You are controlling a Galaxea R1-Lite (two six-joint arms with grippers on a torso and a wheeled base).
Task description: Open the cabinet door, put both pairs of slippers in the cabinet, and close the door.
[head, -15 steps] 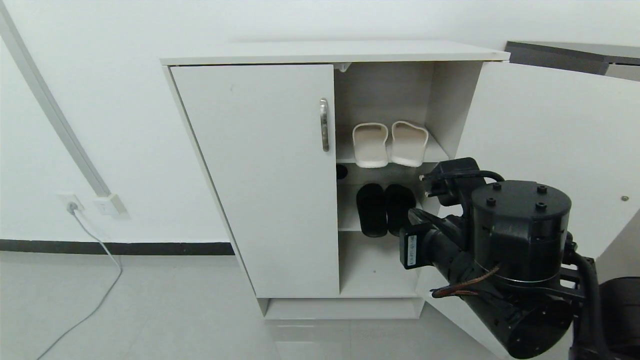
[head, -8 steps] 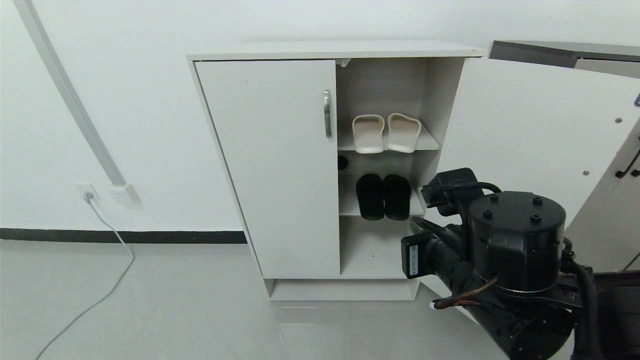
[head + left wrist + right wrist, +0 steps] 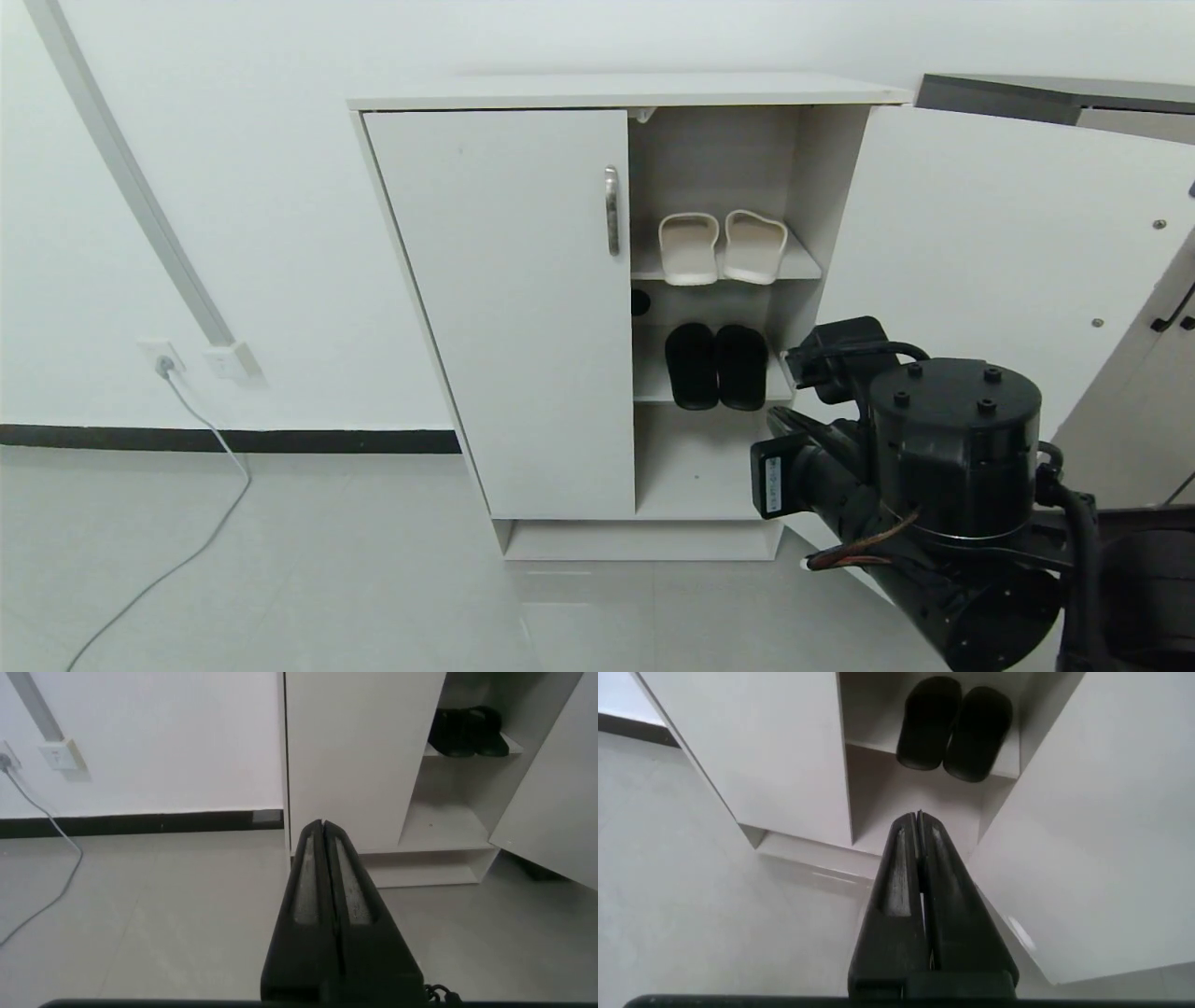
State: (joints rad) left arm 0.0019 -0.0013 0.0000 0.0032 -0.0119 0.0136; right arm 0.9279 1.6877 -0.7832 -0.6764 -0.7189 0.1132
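Both pairs of slippers sit inside the cabinet (image 3: 635, 91). The cream slippers (image 3: 716, 247) lie side by side on its upper shelf, and the black slippers (image 3: 717, 367) lie side by side on the shelf below. Both pairs are on the right half of the cabinet. The cabinet's right door (image 3: 980, 252) stands wide open, swung out to the right. The left door (image 3: 504, 308) is shut, with an upright metal handle (image 3: 611, 211) near its inner edge. The bottom compartment (image 3: 695, 467) lies under the black slippers' shelf.

The right gripper (image 3: 919, 821) has its fingers pressed together and holds nothing. It is in front of the cabinet's open half, pointing at the bottom compartment, with the black slippers (image 3: 957, 733) beyond its tip. The right arm (image 3: 952, 439) is just in front of the open door's lower part.

The left gripper (image 3: 322, 826) is also pressed closed and empty. It hangs over the grey floor (image 3: 140, 915) in front of the cabinet's closed door, near that door's lower corner.

On the wall left of the cabinet, a wall socket (image 3: 159, 359) has a grey cable (image 3: 205, 504) trailing down across the black baseboard (image 3: 224, 439) onto the floor.
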